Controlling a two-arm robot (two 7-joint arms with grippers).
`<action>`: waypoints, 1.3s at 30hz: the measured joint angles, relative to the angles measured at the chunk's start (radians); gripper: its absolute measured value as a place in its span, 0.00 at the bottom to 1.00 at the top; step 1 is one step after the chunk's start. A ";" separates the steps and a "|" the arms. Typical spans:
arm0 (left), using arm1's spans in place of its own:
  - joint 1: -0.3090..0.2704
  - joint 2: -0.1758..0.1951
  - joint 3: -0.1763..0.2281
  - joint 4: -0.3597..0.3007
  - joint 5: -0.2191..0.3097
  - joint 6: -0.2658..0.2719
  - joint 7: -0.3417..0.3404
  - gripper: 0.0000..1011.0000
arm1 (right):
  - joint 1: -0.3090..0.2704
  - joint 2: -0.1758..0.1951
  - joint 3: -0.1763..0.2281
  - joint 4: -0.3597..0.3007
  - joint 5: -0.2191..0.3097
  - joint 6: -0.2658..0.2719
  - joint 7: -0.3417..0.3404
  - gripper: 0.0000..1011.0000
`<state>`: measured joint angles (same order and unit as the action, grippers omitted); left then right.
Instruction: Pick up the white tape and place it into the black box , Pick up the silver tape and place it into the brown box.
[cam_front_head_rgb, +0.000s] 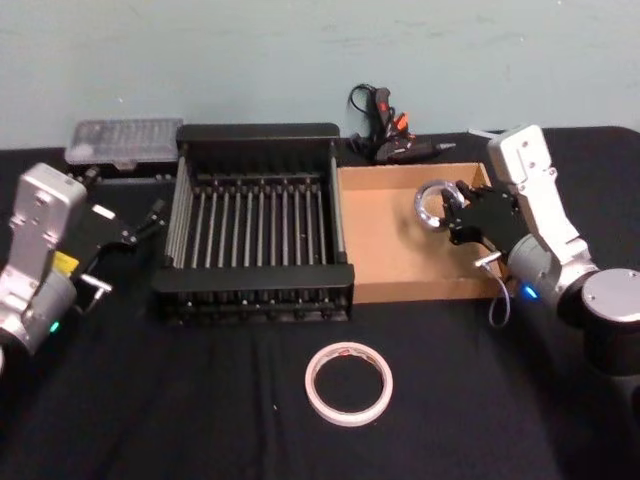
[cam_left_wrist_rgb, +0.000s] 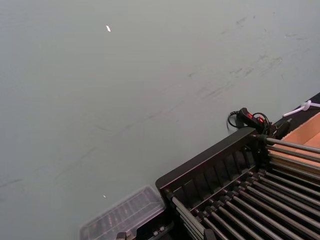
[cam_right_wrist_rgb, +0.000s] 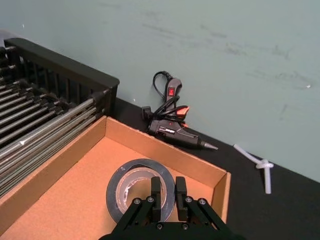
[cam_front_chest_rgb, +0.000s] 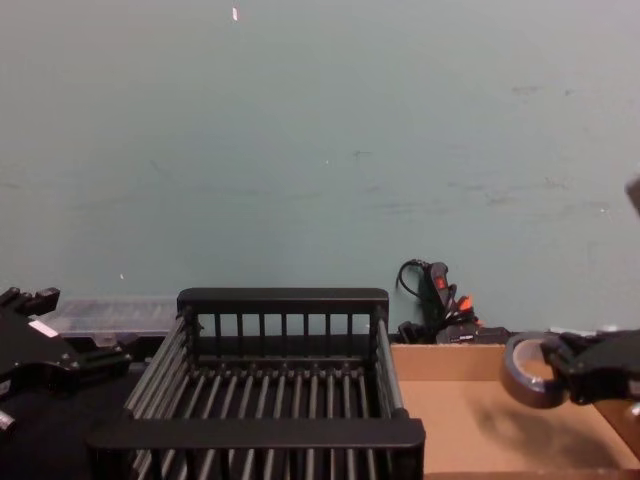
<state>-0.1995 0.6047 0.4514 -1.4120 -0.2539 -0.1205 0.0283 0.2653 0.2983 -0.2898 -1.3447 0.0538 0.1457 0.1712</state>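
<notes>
Silver tape up off the floor of the brown box, held on edge over the box's right half; the chest view shows it clear of the cardboard, hole facing sideways; right gripper has it, fingers pinched close on the roll's wall, one inside the hole, one outside; right arm reaches in from the box's right side.

White tape lies flat on the black cloth in front of the two boxes, well apart from both, red marks on its top face; nothing touching it.

Black box sits left of the brown box, their walls touching or just beside; nothing in it.

Left gripper off the black box's left side, near its wall, holding nothing; its fingers are wide open.

Behind: glue gun against the wall past the brown box; clear plastic case at the black box's far left corner.
</notes>
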 joint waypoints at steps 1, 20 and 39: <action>0.000 0.000 0.000 0.000 0.000 0.000 0.000 0.99 | 0.009 -0.008 -0.001 0.020 -0.004 -0.004 0.002 0.17; 0.000 0.000 0.000 0.000 0.000 0.000 0.000 0.99 | 0.030 -0.030 0.002 0.067 -0.016 -0.014 0.014 0.21; 0.000 0.000 0.000 0.000 0.000 0.000 0.000 0.99 | 0.028 -0.028 0.002 0.064 -0.015 -0.013 0.013 0.77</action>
<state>-0.1995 0.6047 0.4514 -1.4119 -0.2539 -0.1205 0.0282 0.2933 0.2699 -0.2882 -1.2809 0.0387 0.1325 0.1838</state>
